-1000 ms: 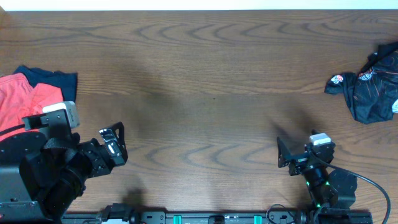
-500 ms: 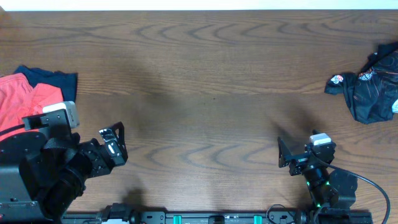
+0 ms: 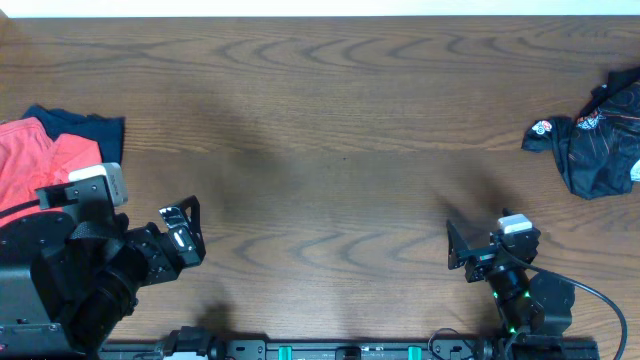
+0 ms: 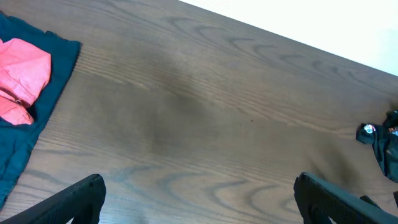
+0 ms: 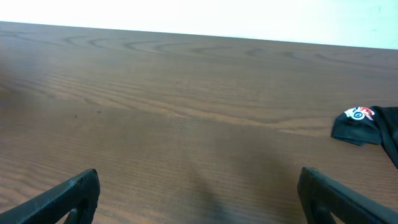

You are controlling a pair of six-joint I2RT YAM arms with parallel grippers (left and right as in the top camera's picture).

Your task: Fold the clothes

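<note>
Three garments lie on the one wooden table [image 3: 330, 120]. One is a black jersey [image 3: 595, 150] with white and orange logos, crumpled at the right edge. The other two are at the left edge: one red top [image 3: 35, 160] lying over one navy top [image 3: 95, 128]. Two robot arms stand along the near edge, which makes one left gripper [image 3: 190, 230] and one right gripper [image 3: 455, 248]. Each gripper has two fingers, four in all.

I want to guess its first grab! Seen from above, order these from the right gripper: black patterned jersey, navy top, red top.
1. Black patterned jersey, right edge.
2-3. Navy top and red top, far left, overlapping: too close to call.
</note>
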